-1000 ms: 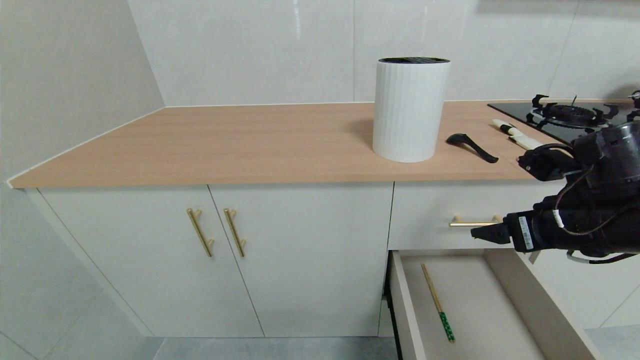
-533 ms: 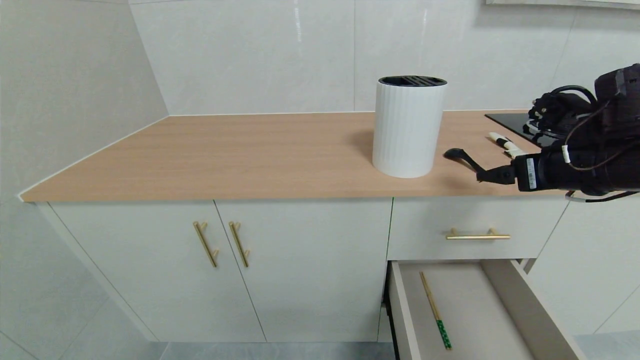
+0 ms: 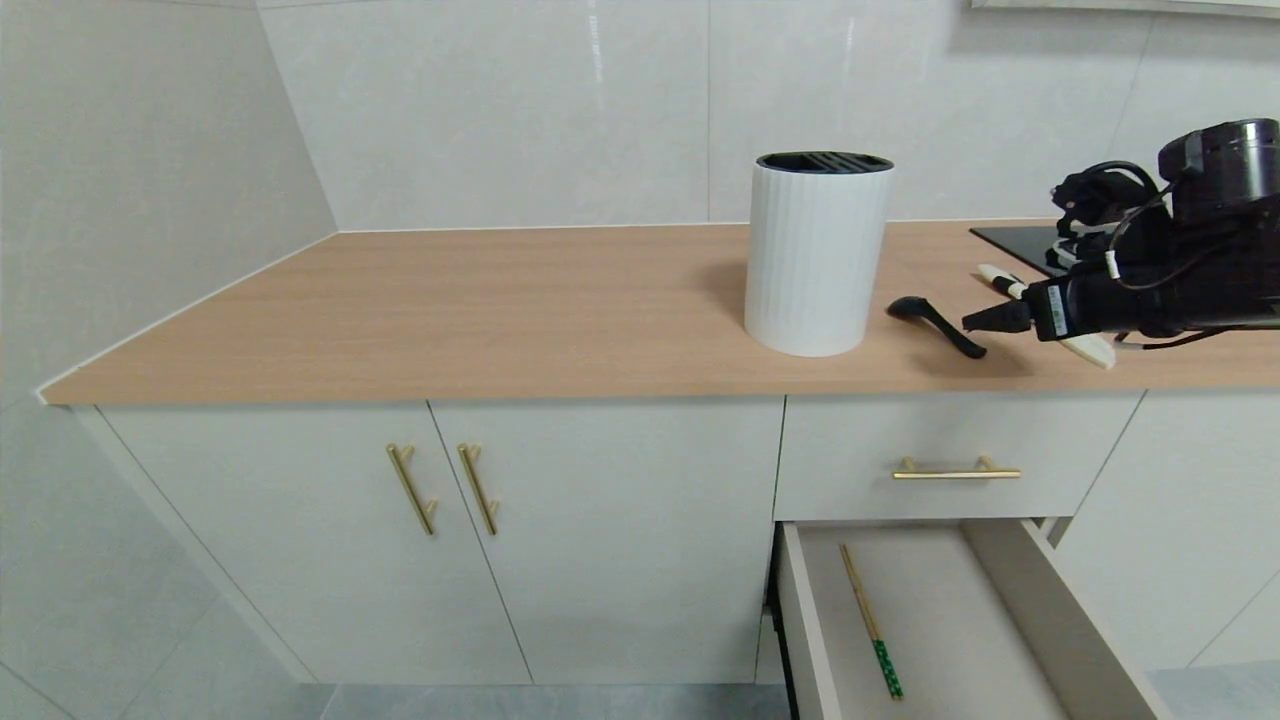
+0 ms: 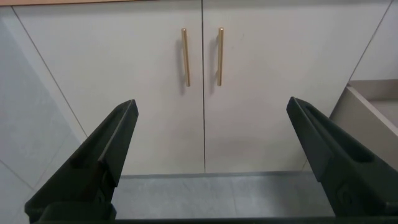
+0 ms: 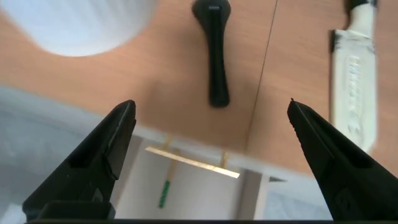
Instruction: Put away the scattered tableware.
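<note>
right tool [image 3: 985, 320] wide open, nothing in it. it hovers over the front part of the bench [image 3: 500, 300], tips just beside the handle end of the black spoon [image 3: 935, 322], not touching as far as i can tell. in the right wrist view the right tool [image 5: 211, 124] looks down at a slant with the spoon [image 5: 213, 50] lying between the lines of its two fingers, handle toward the bench edge.

spoon lies flat on the bench, just beside the white ribbed holder [image 3: 815, 255], between it and a white utensil with a black band [image 3: 1003, 281]. that utensil [image 5: 356, 81] lies roughly parallel to the spoon, partly hidden by the arm in the head view. black hob [image 3: 1010, 240] behind it.

lower drawer [image 3: 1040, 620] is pulled open below; chopsticks with green ends [image 3: 870, 625] lie in it near its left wall.

left tool [image 4: 211, 118] also wide open and empty, held low facing the cabinet doors with gold handles [image 4: 185, 56].
</note>
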Controlling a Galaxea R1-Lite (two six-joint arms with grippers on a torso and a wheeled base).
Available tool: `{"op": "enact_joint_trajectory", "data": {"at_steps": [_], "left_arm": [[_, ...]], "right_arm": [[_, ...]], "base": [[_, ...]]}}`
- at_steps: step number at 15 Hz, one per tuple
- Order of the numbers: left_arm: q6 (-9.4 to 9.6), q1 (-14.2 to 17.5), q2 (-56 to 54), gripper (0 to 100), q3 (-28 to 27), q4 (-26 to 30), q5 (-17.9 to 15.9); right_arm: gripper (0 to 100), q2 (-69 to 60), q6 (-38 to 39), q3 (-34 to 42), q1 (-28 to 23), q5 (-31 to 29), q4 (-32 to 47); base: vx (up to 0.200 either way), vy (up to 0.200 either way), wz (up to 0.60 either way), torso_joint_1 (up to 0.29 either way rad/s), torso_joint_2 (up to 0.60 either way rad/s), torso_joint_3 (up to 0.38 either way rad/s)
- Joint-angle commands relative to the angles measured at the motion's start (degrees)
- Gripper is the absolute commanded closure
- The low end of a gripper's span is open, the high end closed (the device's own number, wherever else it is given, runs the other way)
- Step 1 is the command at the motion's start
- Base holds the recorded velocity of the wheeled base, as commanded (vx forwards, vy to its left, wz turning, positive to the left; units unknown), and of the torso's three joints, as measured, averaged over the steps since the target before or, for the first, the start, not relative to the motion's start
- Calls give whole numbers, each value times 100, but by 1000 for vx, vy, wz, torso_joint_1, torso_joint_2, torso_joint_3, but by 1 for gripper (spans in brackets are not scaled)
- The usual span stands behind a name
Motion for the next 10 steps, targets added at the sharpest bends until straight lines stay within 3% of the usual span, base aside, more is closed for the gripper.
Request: {"op": "enact_joint_trajectory", "data": {"at_steps": [1, 5, 10], "left_arm": [[2, 2, 0, 0, -2, -4, -2], [2, 2, 0, 0, -2, -4, -2], [2, 2, 0, 0, -2, -4, -2]], "right_arm": [[0, 723, -107, -380, -28, 26, -3], [0, 1004, -169, -494, 7, 87, -258], [0, 1593, 174, -1092, -37, 659, -486]], "base": [[0, 0, 0, 0, 0, 0], [0, 0, 0, 0, 0, 0], [0, 0, 0, 0, 0, 0]]}}
